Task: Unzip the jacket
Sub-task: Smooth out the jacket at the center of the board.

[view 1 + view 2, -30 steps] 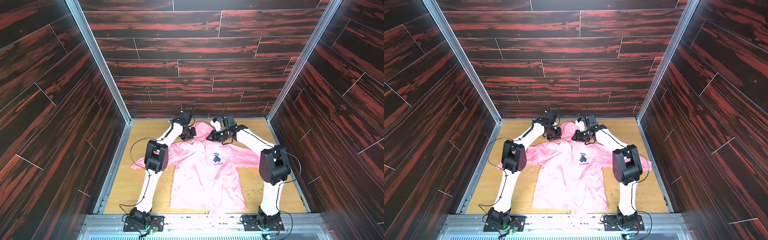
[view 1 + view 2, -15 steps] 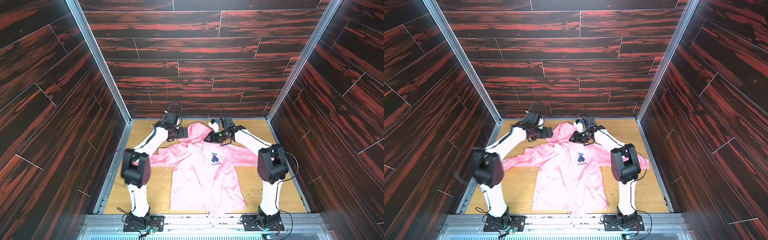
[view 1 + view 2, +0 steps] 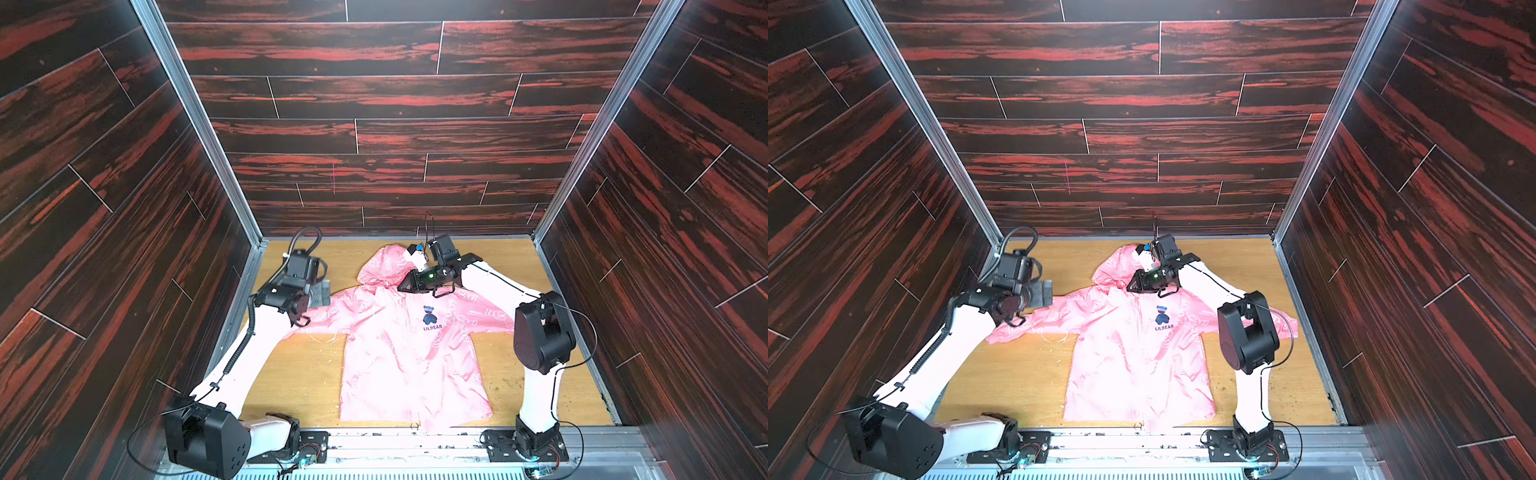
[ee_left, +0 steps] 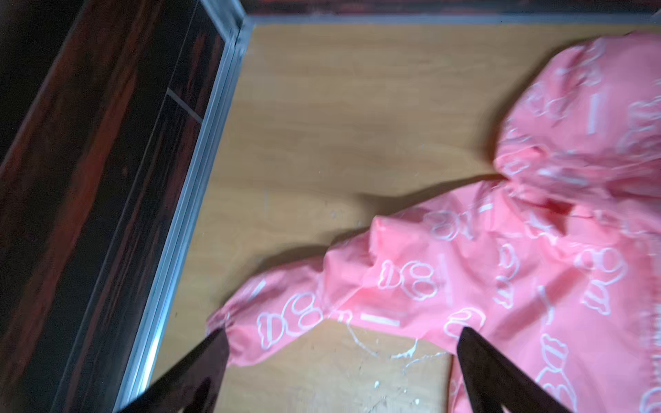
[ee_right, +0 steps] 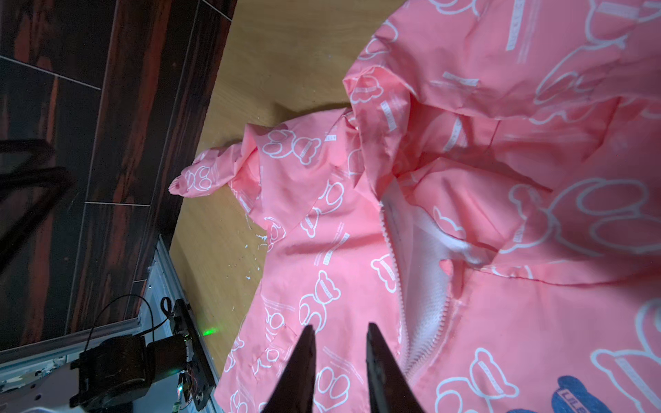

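Shiny pink hooded jacket (image 3: 407, 357) lay flat on the wooden table (image 3: 299, 374), hem nearest me, hood farthest. Its white-toothed front zipper (image 5: 393, 264) was parted only at the collar; the run down to the hem remained closed. My right end effector (image 5: 340, 327), narrowly open and empty, hovered beside it. My left end effector (image 4: 339, 330), earlier at the collar, had swung out over the sleeve (image 4: 322, 293), jaws wide.

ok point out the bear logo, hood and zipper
bear logo (image 3: 430, 318): in a top view, the bear's body
hood (image 3: 385, 266): in a top view, middle of its fabric
zipper (image 5: 398, 293): right wrist view, one parted teeth row
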